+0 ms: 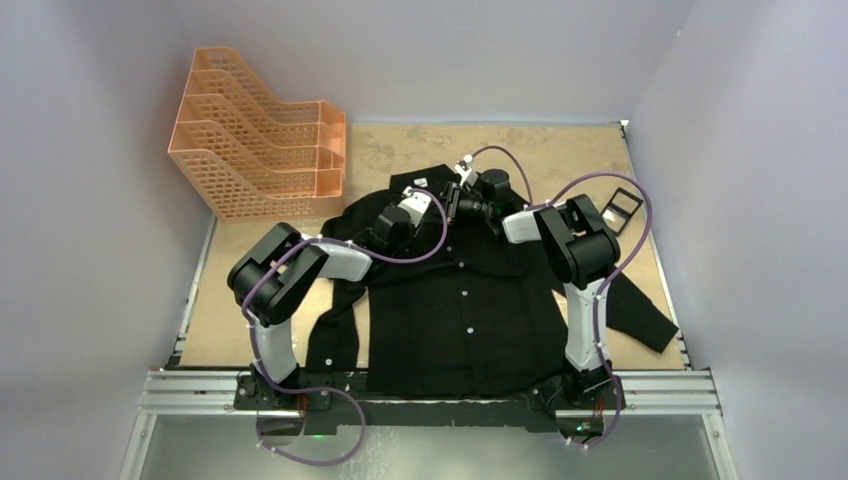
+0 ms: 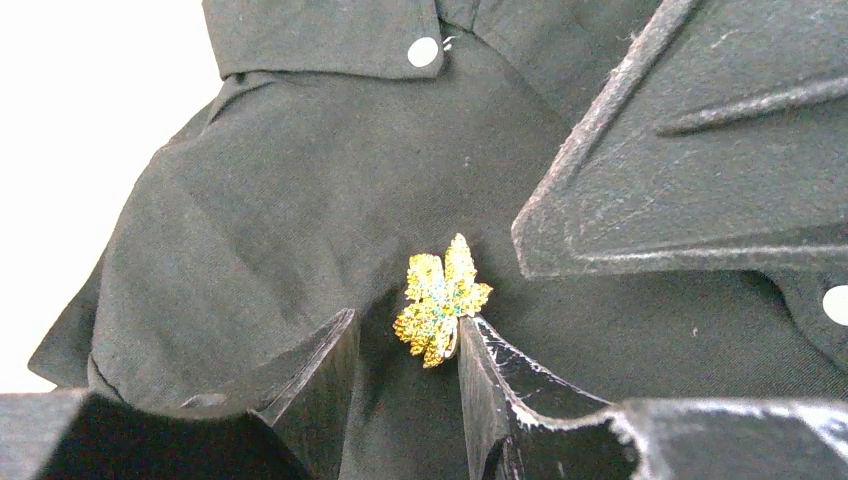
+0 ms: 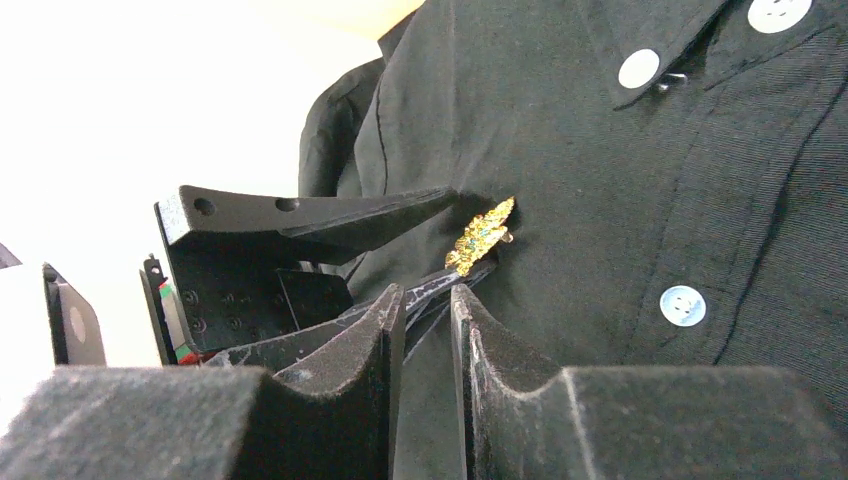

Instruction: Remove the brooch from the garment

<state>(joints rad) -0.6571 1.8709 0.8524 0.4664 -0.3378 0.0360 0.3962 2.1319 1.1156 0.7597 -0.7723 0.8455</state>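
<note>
The black garment (image 1: 470,320) lies spread on the table, collar at the far end. The golden maple-leaf brooch (image 2: 440,300) is pinned on its chest below the collar; it also shows in the right wrist view (image 3: 483,235). It is hidden by the arms in the top view. My left gripper (image 2: 408,350) is open, its fingers on either side of the brooch, and the right-hand finger (image 2: 490,380) touches the brooch's lower edge. My right gripper (image 3: 428,315) sits just beside it, jaws almost closed with nothing held between them.
An orange mesh file rack (image 1: 260,140) stands at the back left. A small black frame-like object (image 1: 620,208) lies at the right by the right arm's elbow. A shirt sleeve (image 1: 640,310) reaches toward the table's right edge. White shirt buttons (image 3: 683,305) lie near the brooch.
</note>
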